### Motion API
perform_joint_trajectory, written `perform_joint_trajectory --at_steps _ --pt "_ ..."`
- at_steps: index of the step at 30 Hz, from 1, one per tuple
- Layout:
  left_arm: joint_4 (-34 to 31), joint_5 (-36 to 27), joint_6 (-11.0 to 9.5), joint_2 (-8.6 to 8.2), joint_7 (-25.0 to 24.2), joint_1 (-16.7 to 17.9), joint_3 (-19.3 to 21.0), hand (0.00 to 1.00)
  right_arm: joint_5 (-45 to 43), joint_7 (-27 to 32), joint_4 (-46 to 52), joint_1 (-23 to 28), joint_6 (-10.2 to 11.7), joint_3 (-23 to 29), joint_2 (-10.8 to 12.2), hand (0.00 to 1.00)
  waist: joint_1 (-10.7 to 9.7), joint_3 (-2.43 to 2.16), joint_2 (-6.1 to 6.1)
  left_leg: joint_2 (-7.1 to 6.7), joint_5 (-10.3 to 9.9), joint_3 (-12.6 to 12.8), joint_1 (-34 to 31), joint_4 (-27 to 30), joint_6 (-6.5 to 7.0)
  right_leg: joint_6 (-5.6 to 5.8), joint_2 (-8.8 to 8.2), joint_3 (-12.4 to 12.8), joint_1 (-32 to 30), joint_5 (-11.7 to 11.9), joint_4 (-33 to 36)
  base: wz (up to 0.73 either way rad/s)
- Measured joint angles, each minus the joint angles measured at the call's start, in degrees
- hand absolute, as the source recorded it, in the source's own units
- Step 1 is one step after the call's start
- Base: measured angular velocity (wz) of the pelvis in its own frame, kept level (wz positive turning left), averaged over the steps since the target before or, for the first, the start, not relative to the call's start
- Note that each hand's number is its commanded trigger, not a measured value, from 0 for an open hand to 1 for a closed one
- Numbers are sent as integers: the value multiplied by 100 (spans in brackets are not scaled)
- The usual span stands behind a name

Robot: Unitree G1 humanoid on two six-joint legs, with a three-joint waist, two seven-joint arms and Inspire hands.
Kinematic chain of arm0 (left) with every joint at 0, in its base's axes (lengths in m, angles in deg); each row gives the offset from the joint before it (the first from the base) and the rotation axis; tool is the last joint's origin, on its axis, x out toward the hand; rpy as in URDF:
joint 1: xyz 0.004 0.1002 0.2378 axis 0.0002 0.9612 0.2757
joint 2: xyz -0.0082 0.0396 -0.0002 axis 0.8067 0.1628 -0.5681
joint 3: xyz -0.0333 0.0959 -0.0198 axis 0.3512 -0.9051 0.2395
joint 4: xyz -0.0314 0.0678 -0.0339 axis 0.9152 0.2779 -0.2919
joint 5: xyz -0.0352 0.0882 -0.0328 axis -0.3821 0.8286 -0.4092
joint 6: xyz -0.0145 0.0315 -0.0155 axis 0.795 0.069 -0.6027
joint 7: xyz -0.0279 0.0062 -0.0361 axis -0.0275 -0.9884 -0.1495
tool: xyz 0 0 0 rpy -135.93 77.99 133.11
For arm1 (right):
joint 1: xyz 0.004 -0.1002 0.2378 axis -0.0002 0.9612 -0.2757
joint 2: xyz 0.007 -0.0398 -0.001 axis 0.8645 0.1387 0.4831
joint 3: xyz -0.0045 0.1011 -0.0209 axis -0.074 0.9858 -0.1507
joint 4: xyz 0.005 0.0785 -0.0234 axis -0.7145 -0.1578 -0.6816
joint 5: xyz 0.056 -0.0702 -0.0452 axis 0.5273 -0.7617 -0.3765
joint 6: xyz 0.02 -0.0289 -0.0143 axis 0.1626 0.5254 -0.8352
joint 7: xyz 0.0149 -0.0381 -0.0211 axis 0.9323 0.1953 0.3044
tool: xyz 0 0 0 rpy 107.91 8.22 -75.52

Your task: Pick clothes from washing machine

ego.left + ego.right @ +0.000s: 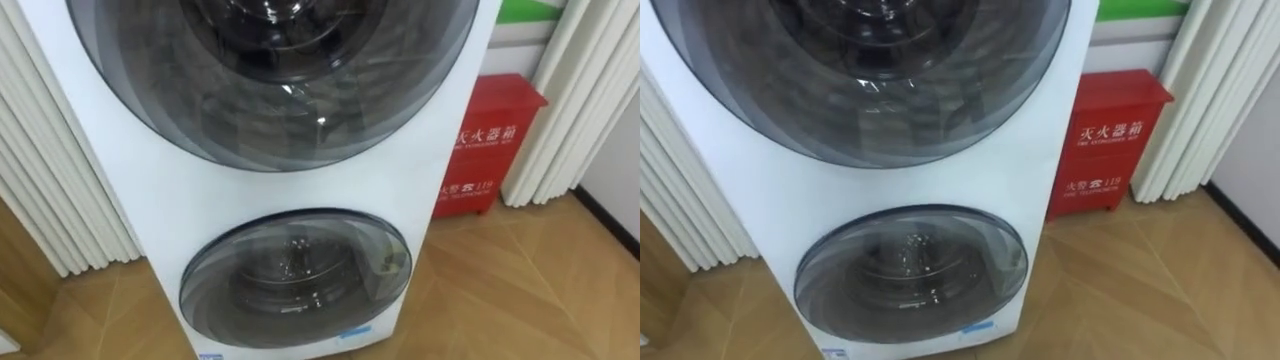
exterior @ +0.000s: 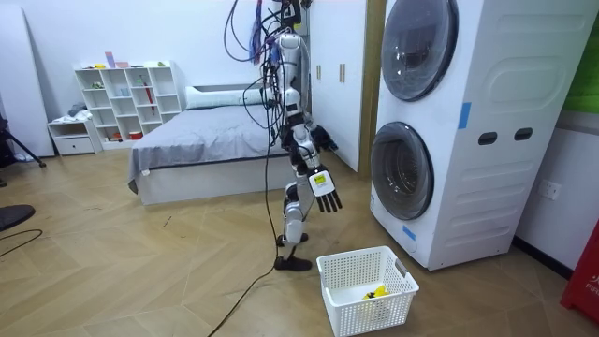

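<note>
Washer (image 2: 468, 131) at robot's 12 o'clock, upper door (image 1: 270, 70) and lower door (image 1: 295, 275) both shut. Glass is tinted and no clothes can be made out inside. Basket (image 2: 370, 316) on floor at robot's 2 o'clock holds one small yellow item (image 2: 377, 293). Right hand (image 2: 325, 194) hangs low, fingers straight and spread, empty. Left hand (image 2: 323, 140) is raised toward the washer, open.

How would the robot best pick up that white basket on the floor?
By the top rim of the white basket, coming down from above: it stands upright and open-topped, so the rim is free all round, while the walls taper toward the floor.
</note>
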Motion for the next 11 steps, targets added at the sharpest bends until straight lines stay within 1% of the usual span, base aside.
perform_joint_trajectory --at_steps 1,2,3,5,7,8,9,10,11 --pt "99 -1 -7 -1 44 25 92 0 27 -18 -20 4 2 20 -15 0 27 -1 15 0 -1 18 31 -11 2 0 -2 8 18 0 0 -10" --pt "375 -4 -40 -17 116 65 285 0 71 -65 -102 0 5 131 -13 0 63 -25 57 0 -1 27 95 -46 4 1 -9 9 66 0 -5 -7" --pt "725 -17 -60 -39 205 84 431 0 118 -115 -212 -10 13 193 -11 0 69 -22 61 -8 -1 32 149 -79 5 1 -13 3 95 0 -1 -5" --pt "1050 -9 -50 -85 348 194 556 0 326 -139 -243 10 7 201 6 0 74 -56 107 -28 -5 45 157 -83 10 2 -14 -11 110 0 0 -4" --pt "1261 -4 -53 -149 492 298 670 0 474 -139 -244 76 -2 202 48 0 99 -51 110 -32 -5 43 164 -83 11 12 -16 -8 120 -7 -10 0" --pt "1477 22 -43 -201 578 366 789 0 574 -148 -261 137 -3 222 90 0 149 -46 96 -29 -5 43 176 -82 11 14 -12 0 149 -9 -21 0" --pt "1668 57 3 -272 632 397 937 0 603 -191 -314 187 -4 274 131 0 194 -45 77 -33 -8 42 216 -82 9 17 -13 5 199 -18 -61 -4" --pt "1747 57 30 -310 659 412 988 0 627 -210 -329 217 -6 276 143 0 225 -46 74 -38 -12 42 225 -81 6 19 -19 13 210 -34 -82 -3" --pt "1824 57 128 -402 690 438 1103 0 689 -249 -345 252 -10 297 162 0 240 -41 56 -39 -17 43 238 -73 5 23 -23 19 216 -45 -91 -3"
